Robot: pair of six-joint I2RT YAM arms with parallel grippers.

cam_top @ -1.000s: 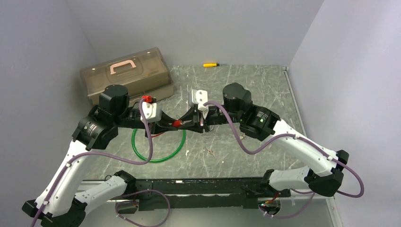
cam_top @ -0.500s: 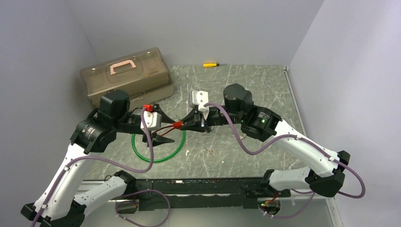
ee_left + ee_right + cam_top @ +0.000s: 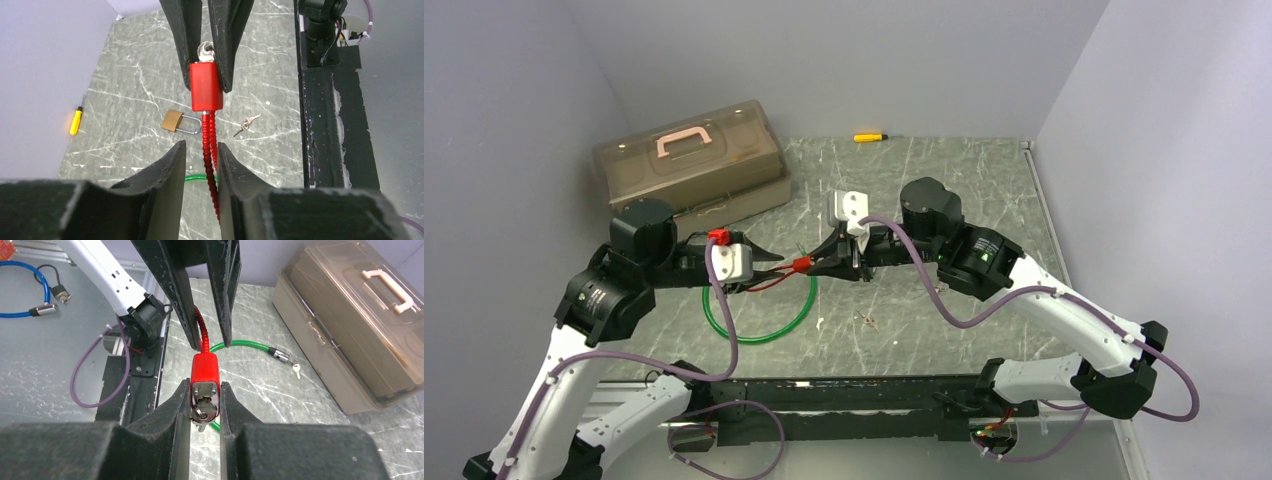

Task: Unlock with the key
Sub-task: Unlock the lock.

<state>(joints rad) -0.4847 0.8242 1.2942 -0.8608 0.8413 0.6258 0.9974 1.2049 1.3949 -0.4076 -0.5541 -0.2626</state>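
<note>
- The left gripper (image 3: 201, 147) is now drawn back toward the left edge of the bench (image 3: 944, 190). One second ago its tips were meeting the right gripper (image 3: 203, 390) over the middle of the bench.
- Its jaws stand a little apart and the red cable (image 3: 209, 150) runs through the gap. The gap looks wider than the cable, so I judge it is not pinched.
- The right gripper has not moved. Its jaws are clenched on the red lock body (image 3: 204, 367), held in the air over the middle of the bench.
- The key (image 3: 202, 412) sits in the keyhole, at the end facing the right wrist. The cable comes out at the other end.
- For the task this probably means the left arm has left the lock body and now works along the cable. Whether the lock is already released, I cannot tell.
- Count of locks: one red cable lock, one green cable lock (image 3: 761, 340) lying toward the near edge, one blue cable lock, and one brass padlock (image 3: 172, 120) lying on the bench.
- Count of keys at the bench: one in the red lock, one at the green lock and one small loose bunch (image 3: 246, 124) beside the padlock.
- Other things: one yellow screwdriver (image 3: 869, 136) at the far edge and one toolbox (image 3: 689, 165) in the far-left corner.
</note>
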